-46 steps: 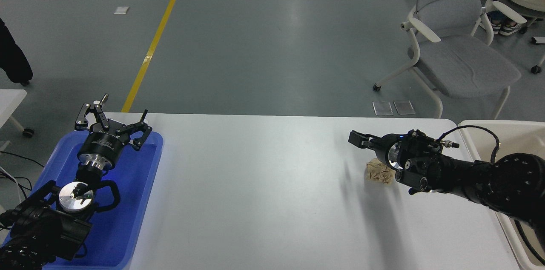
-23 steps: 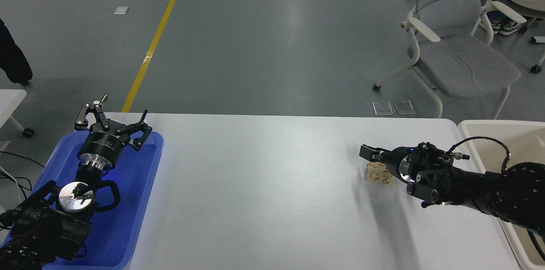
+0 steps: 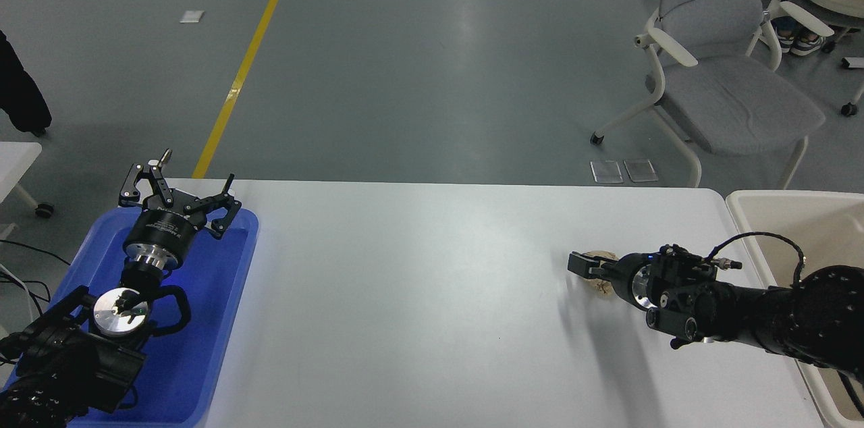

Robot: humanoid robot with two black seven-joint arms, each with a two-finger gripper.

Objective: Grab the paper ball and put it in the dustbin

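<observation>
head view: your right gripper (image 3: 586, 266) has dropped lower than a moment ago and now covers most of the paper ball (image 3: 598, 256), which lies on the table (image 3: 418, 293) left of the dustbin (image 3: 796, 219). i cannot tell how its jaws stand. closing off-centre could nudge the ball away. left gripper (image 3: 177, 193), open, is parked far left of the dustbin.

Grey floor (image 3: 418, 77), grey chair (image 3: 722, 70)

Left gripper (image 3: 177, 190) splayed wide, right gripper (image 3: 586, 267) low, reaching leftward
</observation>
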